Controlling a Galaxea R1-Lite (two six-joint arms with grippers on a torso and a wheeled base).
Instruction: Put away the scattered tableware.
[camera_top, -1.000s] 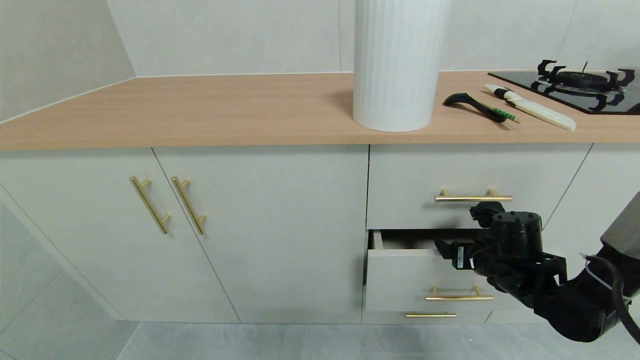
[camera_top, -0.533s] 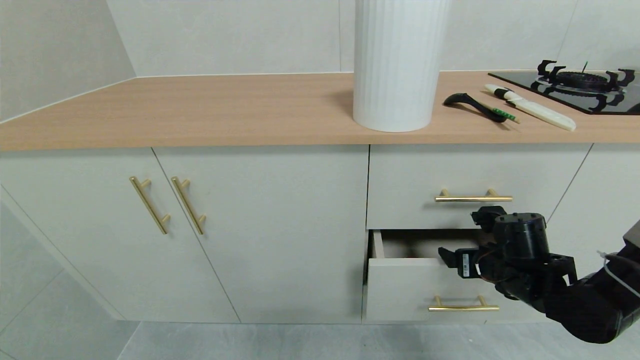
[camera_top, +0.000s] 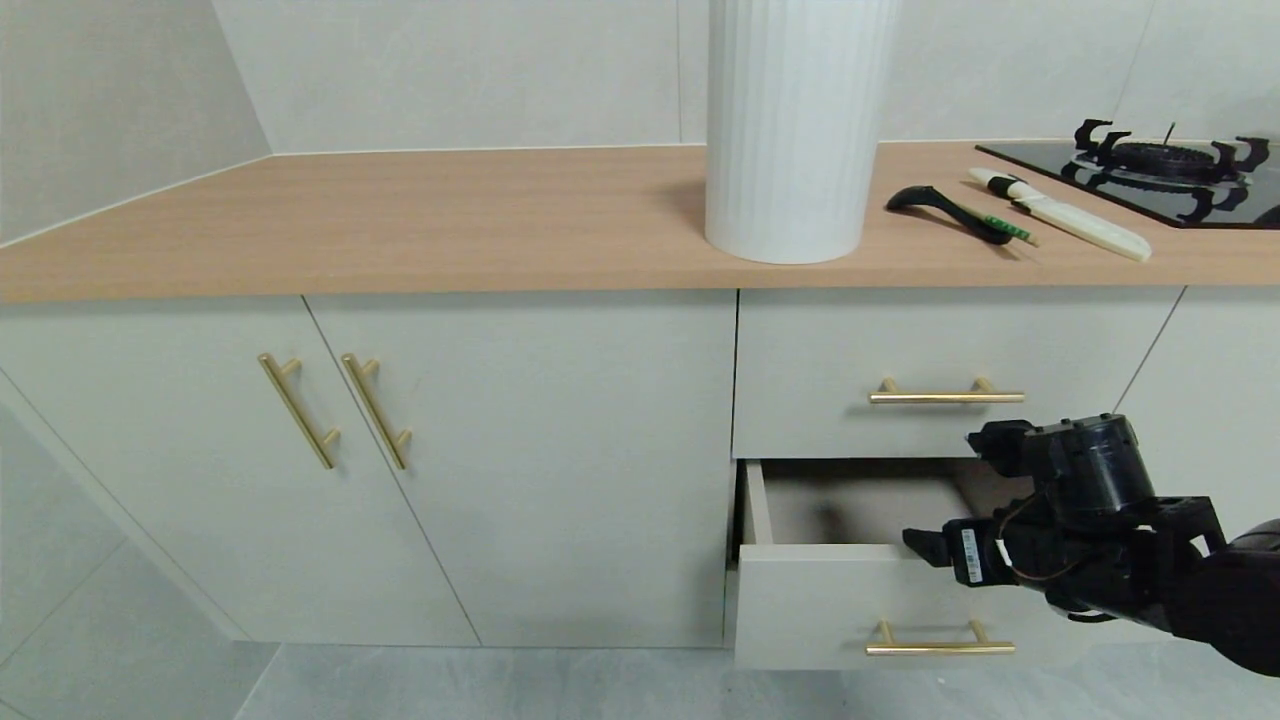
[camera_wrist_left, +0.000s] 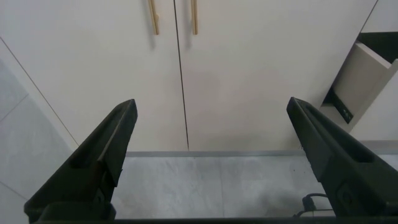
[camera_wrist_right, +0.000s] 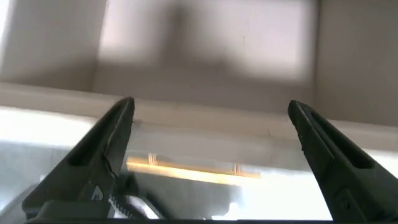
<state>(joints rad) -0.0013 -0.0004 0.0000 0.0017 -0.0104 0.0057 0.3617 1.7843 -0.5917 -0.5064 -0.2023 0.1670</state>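
A black ladle (camera_top: 945, 210), a thin green-tipped stick (camera_top: 1012, 232) and a white knife (camera_top: 1065, 225) lie on the wooden counter (camera_top: 450, 220), to the right of a tall white ribbed cylinder (camera_top: 790, 130). Below them the second drawer (camera_top: 830, 600) stands pulled out, and its inside looks bare. My right gripper (camera_top: 962, 495) (camera_wrist_right: 210, 106) is open just above the drawer's front panel, with one finger at the panel's top edge. The drawer's gold handle (camera_wrist_right: 193, 169) lies beneath it. My left gripper (camera_wrist_left: 210, 109) hangs open and holds nothing, low in front of the cabinet doors (camera_wrist_left: 180, 68).
A black gas hob (camera_top: 1165, 165) sits at the counter's far right. The top drawer (camera_top: 945, 370) is closed above the open one. Two cabinet doors with gold handles (camera_top: 335, 410) lie to the left, over a grey tiled floor (camera_wrist_left: 205, 186).
The second drawer has slid farther out of the cabinet. My right gripper has moved back with its front panel, staying open.
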